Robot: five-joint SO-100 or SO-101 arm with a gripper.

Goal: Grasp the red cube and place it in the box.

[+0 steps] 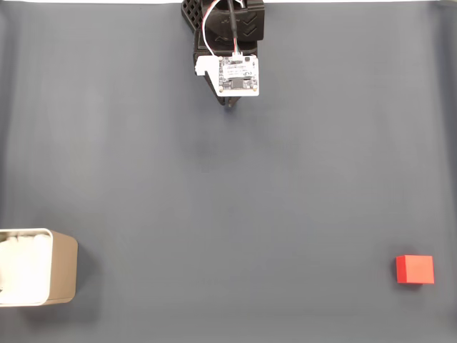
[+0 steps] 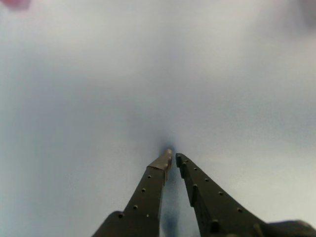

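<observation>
The red cube [image 1: 415, 269] sits on the dark mat at the lower right of the fixed view. At the lower left edge stands the beige box [image 1: 64, 268], its white lining showing. My gripper [image 1: 230, 104] hangs at the top centre, far from both, under a white circuit board. In the wrist view the gripper [image 2: 173, 156] points at bare grey mat with its two dark fingers nearly touching at the tips and nothing between them. A blurred reddish patch [image 2: 15, 4] shows in that view's top left corner.
A dark grey-blue mat [image 1: 228, 200] covers the table, with open room between cube and box. The arm's black wrist [image 1: 225, 18] and its cables sit at the top edge. The box is partly cut off by the left frame edge.
</observation>
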